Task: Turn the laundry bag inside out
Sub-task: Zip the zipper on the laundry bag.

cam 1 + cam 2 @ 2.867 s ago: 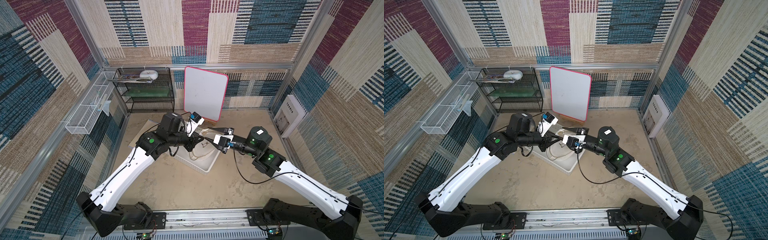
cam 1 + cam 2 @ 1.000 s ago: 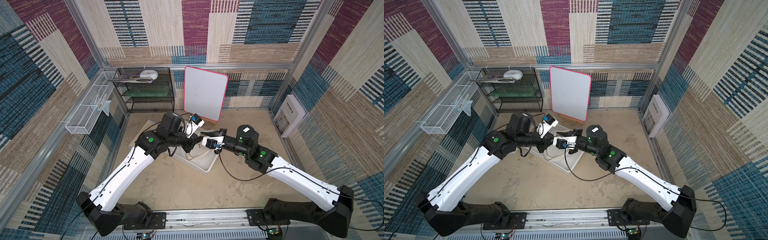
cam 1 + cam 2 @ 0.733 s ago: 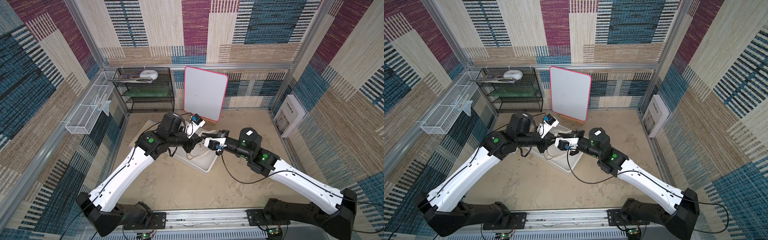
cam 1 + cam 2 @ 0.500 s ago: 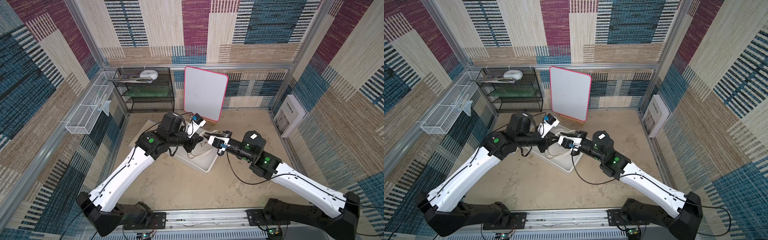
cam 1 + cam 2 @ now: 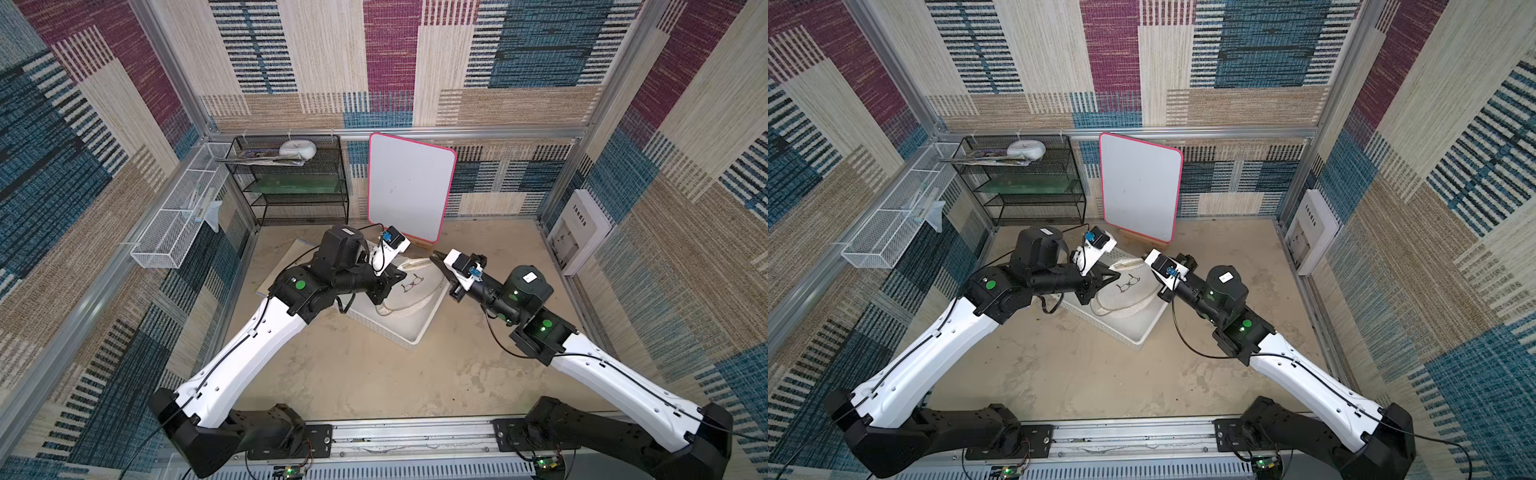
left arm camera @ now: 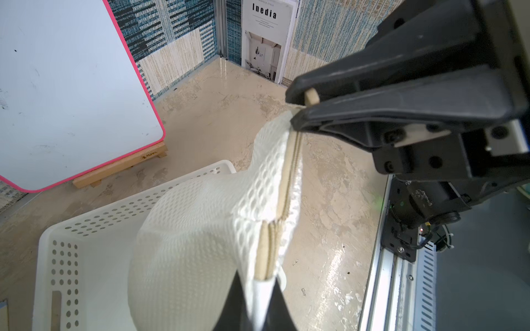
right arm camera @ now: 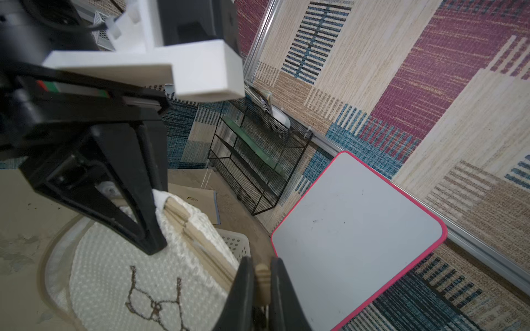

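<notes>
**Inspector A:** What do we record for the left gripper (image 6: 256,279)?

**Inspector B:** We find its jaws pressed together on the white hem of the laundry bag (image 6: 200,229), at one end of the beige zipper (image 6: 292,172).

**Inspector A:** And the right gripper (image 7: 261,266)?

**Inspector B:** Closed as well. We note it pinching the beige zipper pull (image 7: 262,279) at the other end, so the zipper edge runs between the two tools.

**Inspector A:** Where do we place the bag?

**Inspector B:** In both top views it hangs over the white perforated basket (image 5: 409,341), with its zipper edge lifted above the basket's far rim. The round panel faces the robot, and its spectacles mark (image 5: 411,285) sits between the grippers. We cannot tell whether the zipper is open.

**Inspector A:** What do we note around the basket?

**Inspector B:** Behind the basket, a pink-rimmed whiteboard (image 5: 409,187) leans on a wooden stand (image 6: 120,169) at the back wall. Beside it stands a black wire shelf (image 5: 297,195) with a white dish (image 5: 297,148) on top. An "Inedia" booklet (image 6: 268,37) leans against the wall on the robot's right.
</notes>
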You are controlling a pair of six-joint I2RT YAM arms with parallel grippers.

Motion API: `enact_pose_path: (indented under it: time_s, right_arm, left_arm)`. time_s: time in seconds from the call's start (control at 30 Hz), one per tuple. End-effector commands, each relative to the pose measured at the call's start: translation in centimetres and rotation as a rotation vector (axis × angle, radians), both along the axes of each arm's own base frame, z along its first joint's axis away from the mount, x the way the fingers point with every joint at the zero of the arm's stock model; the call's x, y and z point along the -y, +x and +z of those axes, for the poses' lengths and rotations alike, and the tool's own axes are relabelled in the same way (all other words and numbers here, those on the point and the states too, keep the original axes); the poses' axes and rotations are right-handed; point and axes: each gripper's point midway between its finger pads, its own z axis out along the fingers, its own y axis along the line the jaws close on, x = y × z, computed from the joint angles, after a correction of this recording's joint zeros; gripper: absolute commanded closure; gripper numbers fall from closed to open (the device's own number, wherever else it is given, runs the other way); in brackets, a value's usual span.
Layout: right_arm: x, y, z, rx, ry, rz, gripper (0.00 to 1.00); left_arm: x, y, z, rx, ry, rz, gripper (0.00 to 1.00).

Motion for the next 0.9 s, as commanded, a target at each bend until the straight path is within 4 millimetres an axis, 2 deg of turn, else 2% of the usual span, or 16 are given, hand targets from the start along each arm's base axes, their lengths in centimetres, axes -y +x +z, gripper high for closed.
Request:
enact_pose_path:
  time_s: [0.0,0.27,0.37,0.47,0.5,0.6,0.7,0.87]
  right_arm:
    - [3.0,2.1,0.7,-0.031,0.088,-0.168,1.00]
    - [5.1,3.2,-0.9,-0.139,0.191,-0.201,1.00]
    - [4.4,2.7,-0.7,-0.158,0.216,-0.139,1.00]
    - [3.4,1.8,0.4,-0.175,0.256,-0.053,1.00]
    - [2.9,1.4,0.9,-0.169,0.255,-0.016,1.00]
    - [1.5,0.4,2.0,-0.150,0.219,0.079,1.00]
    - [0.1,-0.3,2.1,-0.150,0.145,0.165,1.00]
    - [-1.7,-1.4,0.7,-0.184,0.064,0.288,1.00]
  left_arm:
    - [-1.7,0.1,-1.0,-0.025,0.053,0.063,1.00]
    - [-1.7,-0.3,0.7,-0.007,-0.041,0.050,1.00]
    - [-1.6,-0.5,1.1,-0.009,-0.075,0.038,1.00]
    - [-1.3,-0.8,1.1,-0.014,-0.086,0.012,1.00]
    - [-1.2,-0.8,0.9,-0.020,-0.082,0.001,0.93]
    - [-1.3,-0.6,0.5,-0.021,-0.059,0.006,0.50]
    - [-1.8,-0.8,0.9,0.013,-0.041,0.009,0.22]
    - [-1.2,-1.9,2.3,0.041,-0.066,-0.055,0.18]
